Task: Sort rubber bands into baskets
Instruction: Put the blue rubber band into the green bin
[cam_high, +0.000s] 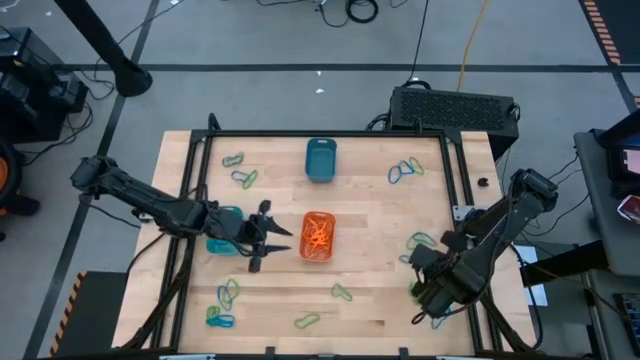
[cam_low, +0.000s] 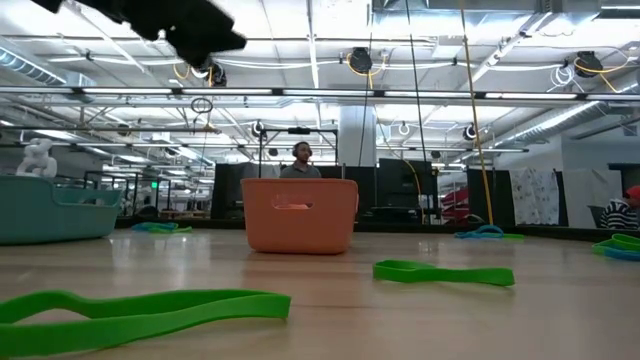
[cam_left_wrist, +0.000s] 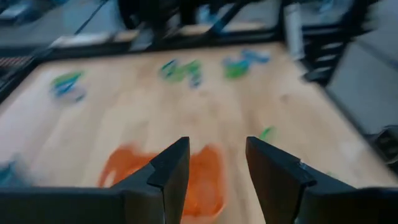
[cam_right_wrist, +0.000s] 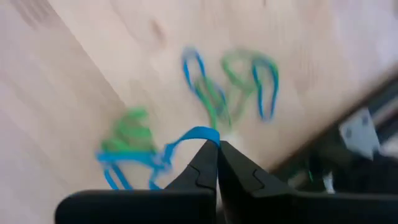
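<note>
Blue thin elastic rubber band (cam_right_wrist: 198, 133) is pinched in the closed right hand (cam_right_wrist: 217, 148) at lower right of the high view; green loops (cam_right_wrist: 127, 138) lie clear of it on the worktop. Left hand (cam_left_wrist: 215, 163), open, hovers beside the orange plastic basket (cam_high: 317, 237) mid-worktop (cam_high: 380, 215).

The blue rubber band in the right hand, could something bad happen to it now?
Maybe. The right hand pinches the blue rubber band only at its fingertips, so it could slip out. That band is clear of the green rubber bands, which lie on the worktop below. The left hand is open by the orange basket.
</note>
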